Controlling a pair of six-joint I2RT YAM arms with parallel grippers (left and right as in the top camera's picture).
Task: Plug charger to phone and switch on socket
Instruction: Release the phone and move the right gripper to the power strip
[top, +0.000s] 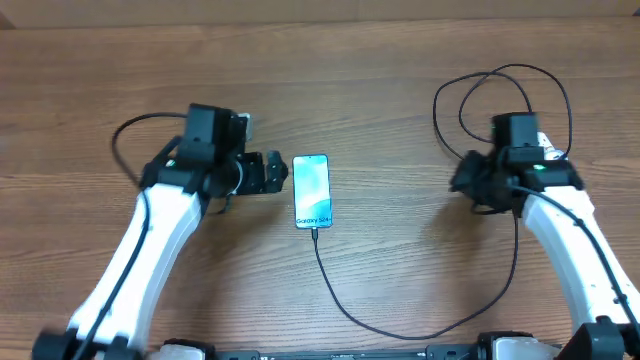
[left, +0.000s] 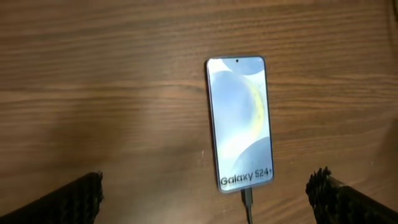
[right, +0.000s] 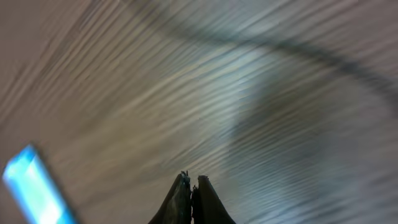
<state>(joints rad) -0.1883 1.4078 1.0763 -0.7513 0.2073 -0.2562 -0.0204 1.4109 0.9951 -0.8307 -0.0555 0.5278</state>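
Ribbed black rubber fingers (left: 81, 199) frame the bottom corners of the left wrist view, and the left gripper (left: 208, 186) is spread wide with nothing between its pads. Just ahead of it lies the phone (left: 239, 118), a slim glossy slab flat on the wood-grain table (top: 400, 60), its pale blue screen lit and reading Galaxy S24+. It sits about mid-table, long axis running from far edge to near edge. Look at the near end: the small black plug tip (left: 247, 198) appears seated in the port. From there the charger (top: 320, 258), thin black and limp, trails toward the near edge, sweeps right and climbs up beside the right arm (top: 560, 230), with loose loops lying beyond it toward the far right corner. Over there the right gripper (right: 193, 199) has its two dark fingers pressed together on nothing, a single blunt point above blurred wood grain, the bright phone only a smear at the lower left of that view. So plugging in looks done and the switch is what remains. I can't pick out the socket in any view. Judging by where the cable leads, it should be on the right, nearer the right arm, and a closed tip would suit pressing a small switch.
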